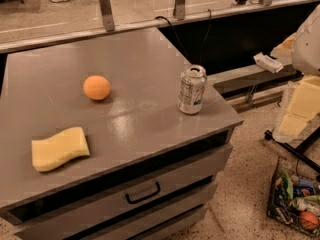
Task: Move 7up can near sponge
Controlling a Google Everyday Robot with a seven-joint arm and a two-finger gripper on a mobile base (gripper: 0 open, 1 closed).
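Observation:
The 7up can [192, 89] stands upright near the right edge of the grey counter [135, 129], silver-white with green lettering and a pull-tab top. The pale-yellow sponge [59, 148], flat with wavy edges, lies at the counter's front left, far from the can. My gripper [299, 111], with pale-yellow pads, hangs at the right edge of the view, off the counter and to the right of the can, holding nothing. The white arm [308, 41] rises above it.
An orange ball [96, 87] sits on the counter between the sponge and the can, further back. Drawers with a black handle [143, 193] are below the counter. A basket of items [296, 204] stands on the floor at the right. A ledge and rail run behind.

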